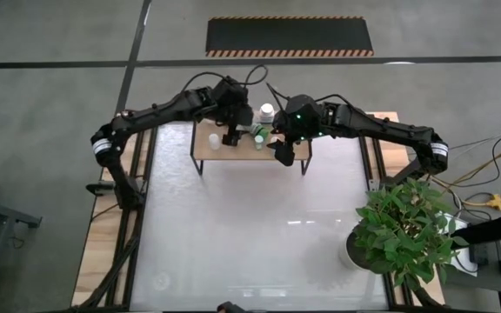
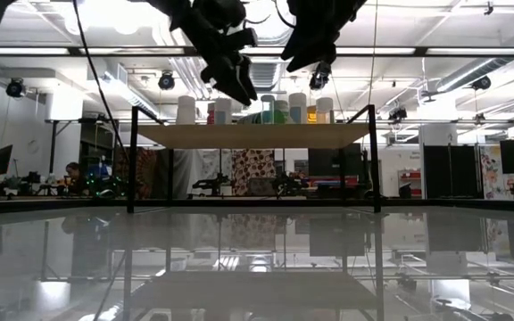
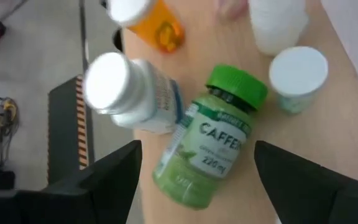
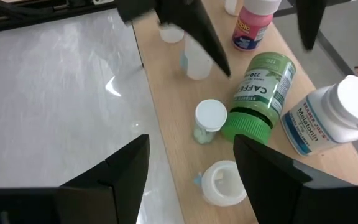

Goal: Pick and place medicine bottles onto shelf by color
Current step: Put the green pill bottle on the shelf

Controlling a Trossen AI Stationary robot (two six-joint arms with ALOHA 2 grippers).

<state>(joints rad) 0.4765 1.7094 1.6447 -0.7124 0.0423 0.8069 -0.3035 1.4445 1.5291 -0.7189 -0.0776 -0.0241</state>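
- The left gripper (image 3: 194, 180) hangs over the shelf (image 3: 340, 130), its 2 dark fingers (image 3: 107, 180) spread wide apart with nothing between them.
- Between those fingers lies a green bottle (image 3: 207, 146) on its side, green cap pointing away from the gripper, label reading "CAFFE" and "220".
- Just beside it, touching or nearly so, stands a white bottle (image 3: 132, 93) with a white cap and a blue-edged label.
- Beyond that, an orange bottle (image 3: 151, 22) with a white cap.
- On the other side of the green cap stands a small pale bottle (image 3: 297, 78) with a round white cap.
- Farther off, a white bottle (image 3: 275, 22) partly cut off by the frame.
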